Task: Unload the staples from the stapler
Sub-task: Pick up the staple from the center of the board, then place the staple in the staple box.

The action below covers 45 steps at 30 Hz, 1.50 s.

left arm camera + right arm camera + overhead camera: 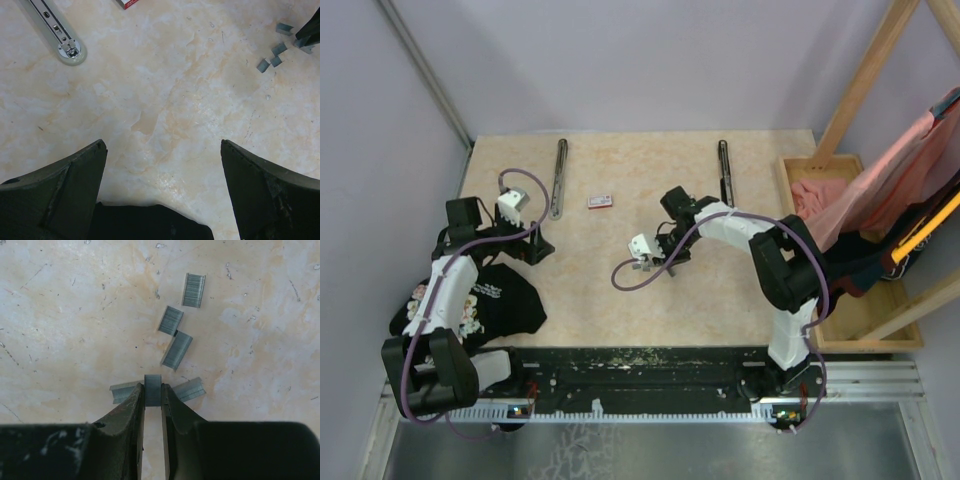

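Several short grey blocks of staples (177, 350) lie loose on the marbled tabletop, also seen at the top right of the left wrist view (274, 55). My right gripper (152, 392) is down on the table at mid-table (642, 262), its jaws pressed against both sides of one small staple block (152, 386). Two more blocks (124, 391) lie just outside its fingertips. My left gripper (164, 150) stands wide open and holds nothing, held well above bare table at the left (535, 248). I cannot pick out a stapler with certainty.
Two long narrow metal bars (560, 178) (723, 172) lie toward the back; one's rounded end shows (67, 47). A small red-and-white box (601, 201) sits between them. Black cloth (495, 300) lies under the left arm. A wooden crate (800, 165) holds pink cloth at the right.
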{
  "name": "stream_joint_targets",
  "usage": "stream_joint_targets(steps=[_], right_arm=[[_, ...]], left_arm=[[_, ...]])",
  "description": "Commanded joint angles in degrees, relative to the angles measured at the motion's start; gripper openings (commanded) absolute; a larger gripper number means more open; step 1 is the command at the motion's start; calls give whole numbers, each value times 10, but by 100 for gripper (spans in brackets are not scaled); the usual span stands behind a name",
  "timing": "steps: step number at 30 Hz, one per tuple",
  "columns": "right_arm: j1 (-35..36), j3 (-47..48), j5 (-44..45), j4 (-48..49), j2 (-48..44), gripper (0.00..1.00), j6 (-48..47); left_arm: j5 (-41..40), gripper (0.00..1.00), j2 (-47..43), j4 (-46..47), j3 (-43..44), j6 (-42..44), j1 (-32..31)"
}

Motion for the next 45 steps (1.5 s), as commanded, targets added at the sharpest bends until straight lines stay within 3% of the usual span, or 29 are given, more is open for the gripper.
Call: stream_joint_targets(steps=[1, 13, 22, 31, 45], right_arm=[[6, 6, -26, 24, -41, 13, 24], [-26, 22, -30, 102, -58, 15, 149], [-83, 22, -34, 226, -60, 14, 303], [-116, 46, 32, 312, -34, 14, 458], [-118, 102, 193, 362, 54, 15, 592]], left_arm=[[17, 100, 1, -5, 4, 6, 4], [19, 100, 3, -6, 4, 6, 7], [20, 100, 6, -6, 6, 5, 8], [24, 100, 11, -8, 8, 10, 8], [28, 100, 20, -18, 14, 13, 10]])
